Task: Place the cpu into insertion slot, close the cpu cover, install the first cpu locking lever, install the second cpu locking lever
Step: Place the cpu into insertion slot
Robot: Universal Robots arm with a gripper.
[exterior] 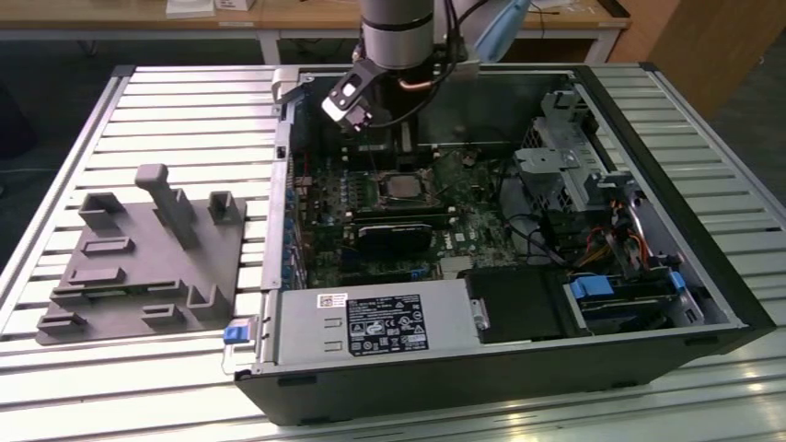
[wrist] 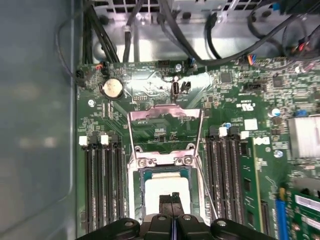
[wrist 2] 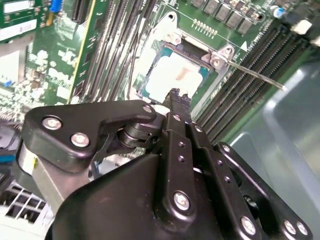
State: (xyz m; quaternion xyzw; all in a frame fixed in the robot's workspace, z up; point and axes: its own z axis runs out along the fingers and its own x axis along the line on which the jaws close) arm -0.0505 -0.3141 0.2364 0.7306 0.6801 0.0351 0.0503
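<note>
Slatted metal table (exterior: 184,101), open PC case (exterior: 491,378) on it. cpu (wrist: 159,186) sits in the insertion slot (wrist: 141,182) on the motherboard (wrist: 150,95); cpu cover (wrist: 165,112) is flipped open. My claw (wrist: 172,199) is pinched closed and empty, tips at the cpu's top; contact unclear.

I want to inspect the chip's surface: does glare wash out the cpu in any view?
Second wrist view: the cpu top is bleached near white by glare. First wrist view: likewise pale, with the gripper hiding one edge. Exterior view: it looks darker grey, no glare.
</note>
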